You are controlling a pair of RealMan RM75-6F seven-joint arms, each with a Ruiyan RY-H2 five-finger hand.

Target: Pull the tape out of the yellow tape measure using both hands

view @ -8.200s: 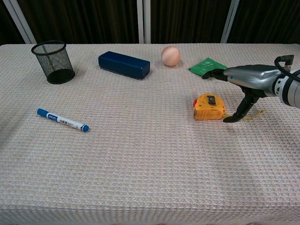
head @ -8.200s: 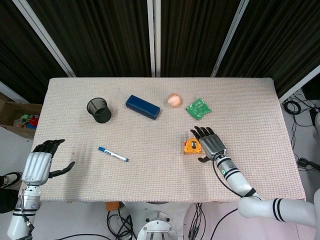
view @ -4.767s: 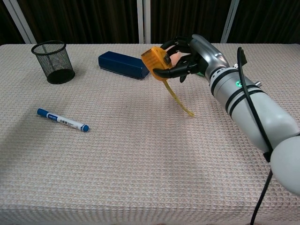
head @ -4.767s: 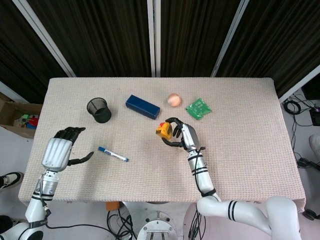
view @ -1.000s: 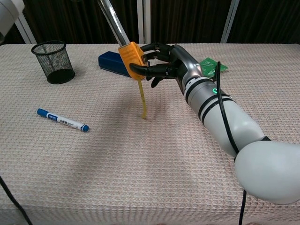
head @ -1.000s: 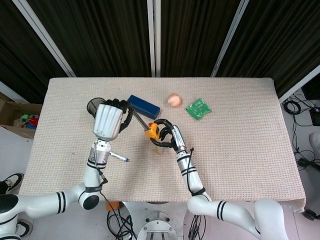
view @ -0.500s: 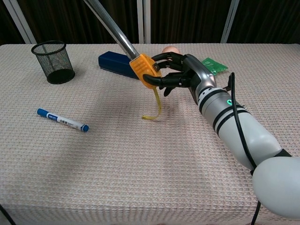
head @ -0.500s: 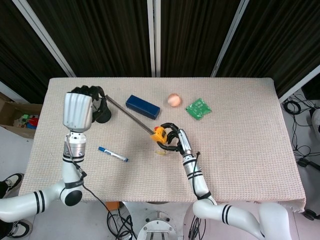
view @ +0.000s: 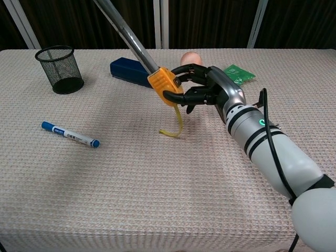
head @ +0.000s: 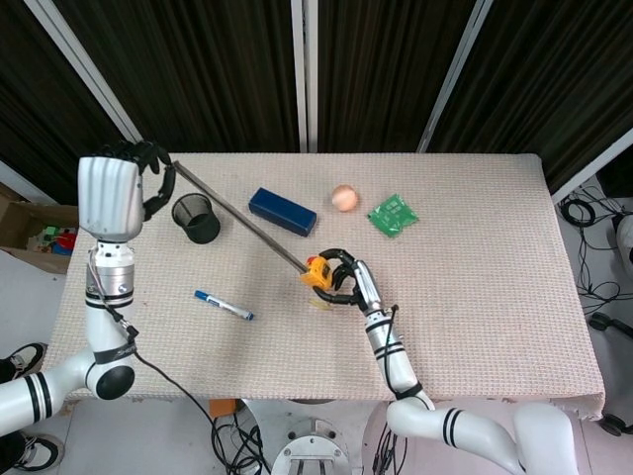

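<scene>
The right hand (view: 202,88) grips the one yellow tape measure (view: 165,85) above the middle of the table (head: 475,297), its fingers curled round the case. From the case a single tape (head: 237,223) runs out in a long straight line, slanting up and away toward the far left corner, where the left hand (head: 111,193) holds its end with fingers closed round it, raised above the table's left edge. A yellow strap (view: 175,123) hangs down from the case, its tip curling onto the cloth. Also on the table, one of each: a black mesh cup (head: 196,218) near the far left corner, a dark blue box (head: 282,211) just beyond the tape, a blue pen (head: 224,305) toward the near left, a peach ball (head: 343,197) and a green packet (head: 393,214) toward the far edge.
</scene>
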